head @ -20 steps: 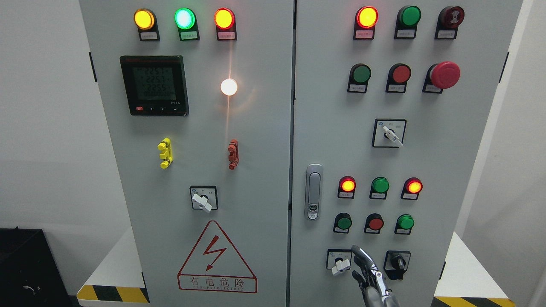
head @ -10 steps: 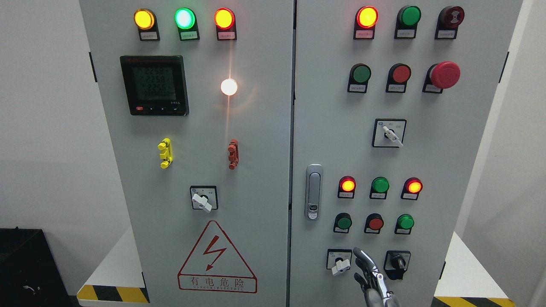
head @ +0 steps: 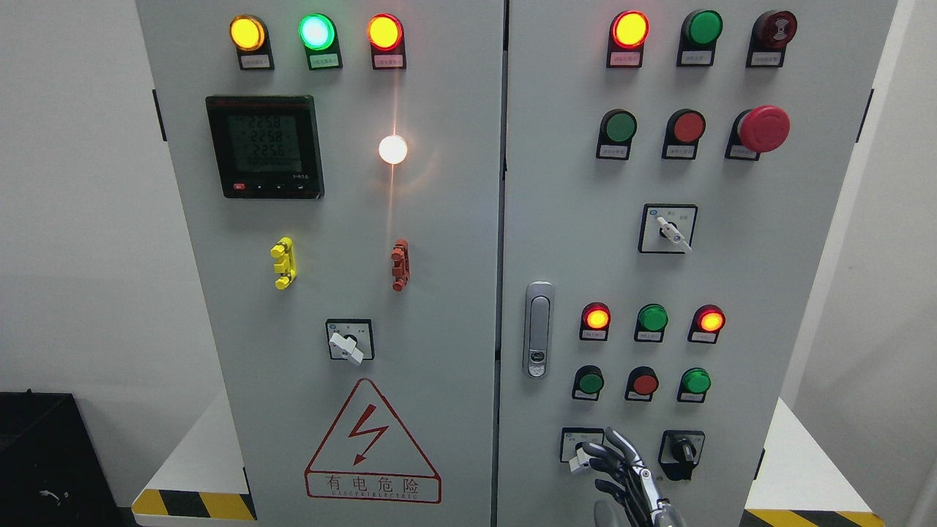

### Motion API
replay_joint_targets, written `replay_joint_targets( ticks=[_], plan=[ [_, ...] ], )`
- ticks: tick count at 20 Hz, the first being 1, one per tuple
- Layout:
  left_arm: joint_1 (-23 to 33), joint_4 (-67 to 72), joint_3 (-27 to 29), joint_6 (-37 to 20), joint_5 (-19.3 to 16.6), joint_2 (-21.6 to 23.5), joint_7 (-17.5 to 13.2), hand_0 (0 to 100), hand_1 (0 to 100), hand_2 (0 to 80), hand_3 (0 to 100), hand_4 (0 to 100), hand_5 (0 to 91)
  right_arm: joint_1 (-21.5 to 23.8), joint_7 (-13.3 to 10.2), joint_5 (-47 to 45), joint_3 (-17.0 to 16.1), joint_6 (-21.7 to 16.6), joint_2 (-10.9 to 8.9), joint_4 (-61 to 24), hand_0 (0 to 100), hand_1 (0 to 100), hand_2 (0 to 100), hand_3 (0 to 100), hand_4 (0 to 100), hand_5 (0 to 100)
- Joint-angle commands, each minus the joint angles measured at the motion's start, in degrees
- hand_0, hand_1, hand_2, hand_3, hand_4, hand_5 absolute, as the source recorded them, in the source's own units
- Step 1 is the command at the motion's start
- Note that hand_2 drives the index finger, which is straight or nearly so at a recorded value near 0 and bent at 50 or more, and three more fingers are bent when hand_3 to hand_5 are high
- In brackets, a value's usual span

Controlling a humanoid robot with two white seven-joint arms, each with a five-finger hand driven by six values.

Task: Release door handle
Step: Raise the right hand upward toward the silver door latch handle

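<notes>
Your right robot hand (head: 618, 476) sits low on the right cabinet door, fingers curling in and gripping nothing, well below the door handle (head: 539, 329). Half a second back the fingers were open; now they curl toward the white selector switch (head: 583, 455).

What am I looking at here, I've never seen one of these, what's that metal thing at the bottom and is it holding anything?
This is the view from a camera on a humanoid robot's head, facing a grey electrical cabinet with two doors. They carry lamps, push buttons, a meter and rotary switches. The metal thing is the robot's right hand, coming up from the bottom edge. Its fingers are curling in and hold nothing, reaching in front of a small white switch. The silver door handle sits higher up, untouched. The left hand is out of view.
</notes>
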Motion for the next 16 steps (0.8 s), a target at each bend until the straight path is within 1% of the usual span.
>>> replay_joint_targets(
  ticks=[1, 3, 5, 6, 12, 16],
  plan=[
    [0.97, -0.01, 0.0, -0.05, 0.03, 0.0, 0.01, 12, 56, 0.0, 0, 0, 0.0, -1.1, -0.15, 6.39, -0.33, -0.06, -0.03, 0.06, 50, 33, 6, 97, 100, 100],
    [0.97, 0.08, 0.0, -0.05, 0.04, 0.0, 0.01, 12, 56, 0.0, 0, 0, 0.0, -1.63, -0.68, 10.51, -0.42, 0.03, -0.03, 0.06, 50, 33, 6, 99, 100, 100],
    [0.97, -0.01, 0.0, -0.05, 0.04, 0.0, 0.01, 12, 56, 0.0, 0, 0, 0.0, -2.59, -2.43, 15.7, -0.33, 0.12, 0.05, 0.23, 50, 33, 7, 100, 100, 100],
    [0.97, -0.01, 0.0, -0.05, -0.05, 0.0, 0.01, 12, 56, 0.0, 0, 0, 0.0, -2.95, -2.87, 18.51, -0.24, 0.12, -0.03, 0.23, 49, 34, 7, 100, 100, 100],
    [0.97, -0.01, 0.0, -0.05, -0.05, 0.0, 0.01, 12, 56, 0.0, 0, 0, 0.0, -4.97, -3.14, 31.61, 0.37, -0.06, -0.03, 1.46, 49, 34, 6, 100, 100, 100],
    [0.97, 0.08, 0.0, -0.05, -0.05, 0.0, 0.01, 12, 56, 0.0, 0, 0, 0.0, -5.85, -3.23, 42.24, 0.98, -0.06, -0.03, 2.25, 49, 32, 5, 100, 100, 100]
  ],
)
